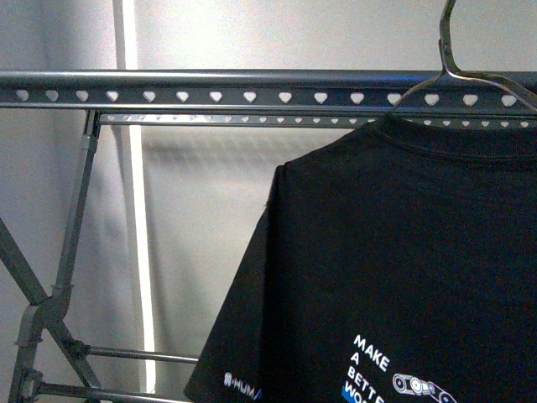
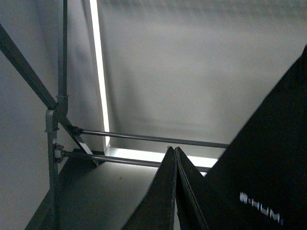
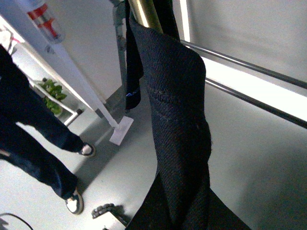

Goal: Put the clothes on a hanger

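Hanging on a thin wire coat hanger (image 1: 466, 78), the black T-shirt (image 1: 403, 252) fills the right half of your front view. Its collar sits just below the long rail of the grey rack (image 1: 235, 82), the one punched with heart-shaped holes. The coat hanger's hook rises above that rail and leaves the top of the picture, so you cannot see what carries it. Neither arm shows there.

From the left wrist you see the left claw (image 2: 173, 149) clenched, its two dark fingers pressed together with nothing visible between them. The shirt, with white lettering on its sleeve, hangs just beside the claw. Whether cloth and fingers touch lower down is not clear. Beyond the tips run the rack's two thin crossbars (image 2: 144, 138).

From the right wrist, dark cloth drapes down the middle under a bronze-coloured tube (image 3: 144, 12). It covers the place where the right claw would show, so you cannot tell how its jaws stand. A person (image 3: 33, 139) in dark trousers stands on the floor nearby.
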`<state>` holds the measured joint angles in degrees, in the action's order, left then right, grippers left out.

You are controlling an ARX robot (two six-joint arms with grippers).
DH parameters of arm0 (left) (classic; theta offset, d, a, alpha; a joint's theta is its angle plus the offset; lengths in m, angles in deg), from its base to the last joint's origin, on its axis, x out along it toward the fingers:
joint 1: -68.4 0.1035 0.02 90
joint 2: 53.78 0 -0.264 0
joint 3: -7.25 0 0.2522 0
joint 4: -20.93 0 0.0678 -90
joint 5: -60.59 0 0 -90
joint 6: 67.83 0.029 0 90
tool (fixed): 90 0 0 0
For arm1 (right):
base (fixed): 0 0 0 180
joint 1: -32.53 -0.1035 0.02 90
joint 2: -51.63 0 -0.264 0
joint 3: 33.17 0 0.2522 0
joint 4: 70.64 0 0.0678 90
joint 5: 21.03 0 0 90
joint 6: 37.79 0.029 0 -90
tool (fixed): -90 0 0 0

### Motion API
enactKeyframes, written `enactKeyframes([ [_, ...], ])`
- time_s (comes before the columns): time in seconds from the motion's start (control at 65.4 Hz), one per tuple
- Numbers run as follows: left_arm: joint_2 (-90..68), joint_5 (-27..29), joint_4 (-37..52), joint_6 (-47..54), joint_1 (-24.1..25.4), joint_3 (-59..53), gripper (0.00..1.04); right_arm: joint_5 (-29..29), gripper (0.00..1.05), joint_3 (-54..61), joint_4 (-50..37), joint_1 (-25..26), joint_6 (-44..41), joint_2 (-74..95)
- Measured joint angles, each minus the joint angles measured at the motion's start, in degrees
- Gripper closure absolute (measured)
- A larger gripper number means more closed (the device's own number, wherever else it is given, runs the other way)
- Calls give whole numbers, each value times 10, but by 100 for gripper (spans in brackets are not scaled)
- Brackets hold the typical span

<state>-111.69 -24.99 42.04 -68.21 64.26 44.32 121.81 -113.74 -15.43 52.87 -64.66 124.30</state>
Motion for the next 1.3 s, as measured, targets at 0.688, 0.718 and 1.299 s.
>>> enactKeyframes([
  [0.688, 208, 73, 14, 1, -76, -222, 101, -113, 100, -136, -176, -19, 455, 142],
  [0.718, 212, 69, 7, 1, -73, -223, 101, -116, 100, -144, -177, -19, 467, 150],
  [1.299, 312, 34, -76, 3, -37, -223, 58, -169, 100, -263, -167, -22, 572, 263],
])
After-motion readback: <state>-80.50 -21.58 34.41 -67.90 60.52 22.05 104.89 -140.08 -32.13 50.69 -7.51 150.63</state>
